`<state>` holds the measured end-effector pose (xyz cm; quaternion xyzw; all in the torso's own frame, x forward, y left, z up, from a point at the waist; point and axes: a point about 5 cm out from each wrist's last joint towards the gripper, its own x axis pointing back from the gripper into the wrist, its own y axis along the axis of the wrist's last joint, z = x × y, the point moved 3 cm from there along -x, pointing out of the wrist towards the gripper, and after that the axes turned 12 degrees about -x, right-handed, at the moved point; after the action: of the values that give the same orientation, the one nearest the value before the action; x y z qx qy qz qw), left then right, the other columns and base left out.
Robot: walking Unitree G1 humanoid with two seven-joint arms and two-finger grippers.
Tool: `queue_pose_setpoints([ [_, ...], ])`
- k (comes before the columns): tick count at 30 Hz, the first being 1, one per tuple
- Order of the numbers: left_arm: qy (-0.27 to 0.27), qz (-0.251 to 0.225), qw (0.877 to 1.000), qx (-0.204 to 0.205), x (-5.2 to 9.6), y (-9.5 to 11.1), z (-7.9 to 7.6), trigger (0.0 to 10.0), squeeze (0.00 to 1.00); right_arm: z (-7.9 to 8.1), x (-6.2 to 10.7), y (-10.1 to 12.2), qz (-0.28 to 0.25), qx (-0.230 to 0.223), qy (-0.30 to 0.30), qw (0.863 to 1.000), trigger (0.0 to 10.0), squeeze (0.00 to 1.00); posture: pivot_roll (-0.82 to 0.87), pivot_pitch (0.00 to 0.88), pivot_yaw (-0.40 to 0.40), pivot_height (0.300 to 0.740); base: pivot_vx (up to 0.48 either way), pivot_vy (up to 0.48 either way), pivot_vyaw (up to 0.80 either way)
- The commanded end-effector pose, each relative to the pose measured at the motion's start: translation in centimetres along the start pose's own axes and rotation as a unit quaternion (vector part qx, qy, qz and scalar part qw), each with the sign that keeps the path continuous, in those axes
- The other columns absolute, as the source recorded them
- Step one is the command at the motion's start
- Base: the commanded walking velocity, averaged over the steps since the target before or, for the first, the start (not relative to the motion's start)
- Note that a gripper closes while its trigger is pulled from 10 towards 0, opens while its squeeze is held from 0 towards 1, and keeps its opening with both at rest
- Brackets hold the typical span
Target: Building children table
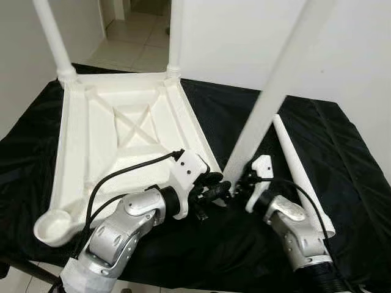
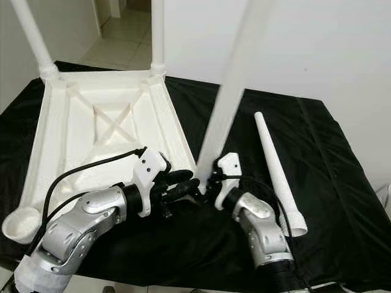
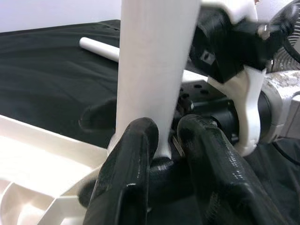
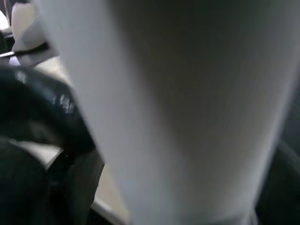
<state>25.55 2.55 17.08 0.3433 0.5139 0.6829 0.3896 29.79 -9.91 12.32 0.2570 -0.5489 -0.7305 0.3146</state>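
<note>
A white children's table (image 1: 73,152) lies upside down on a black cloth. Two legs (image 1: 52,36) (image 1: 175,36) stand in its far corners. A third leg (image 1: 269,97) rises tilted from the near right corner. My left gripper (image 1: 217,188) is slightly open at this leg's narrow foot, not holding it, and the left wrist view has the leg beyond the black fingertips, the left finger (image 3: 126,178) in front of it. My right gripper (image 1: 241,183) grips the same leg from the right, just above the foot; the leg (image 4: 187,93) looms close in the right wrist view. A fourth leg (image 1: 299,171) lies loose on the cloth at the right.
The near left corner socket (image 1: 52,226) of the table holds nothing. The black cloth (image 1: 342,140) stretches free to the right of the loose leg. White walls stand behind, and a tiled doorway (image 1: 137,30) opens at the back left.
</note>
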Motion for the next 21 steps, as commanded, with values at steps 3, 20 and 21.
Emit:
queue_pose_setpoints([
  [3, 0.015, 0.017, 1.000, -0.004, 0.5, -1.0, 0.4, 10.0, 0.00, -0.7, 0.6, -0.4, 0.018, 0.001, -0.009, 1.000, 10.0, 0.00, 0.16, 0.062, -0.105, 0.740, 0.000, 0.000, 0.00],
  [20, -0.013, 0.037, 0.999, -0.018, 2.3, -1.9, 0.8, 10.0, 0.00, -3.0, 0.8, 1.1, 0.007, 0.028, -0.021, 0.999, 10.0, 0.00, 0.15, 0.046, -0.100, 0.740, 0.000, 0.000, 0.00],
  [21, -0.013, 0.037, 0.999, -0.018, 2.3, -1.9, 0.8, 10.0, 0.00, -3.0, 0.8, 1.1, 0.007, 0.028, -0.021, 0.999, 10.0, 0.00, 0.15, 0.046, -0.100, 0.740, 0.000, 0.000, 0.00],
])
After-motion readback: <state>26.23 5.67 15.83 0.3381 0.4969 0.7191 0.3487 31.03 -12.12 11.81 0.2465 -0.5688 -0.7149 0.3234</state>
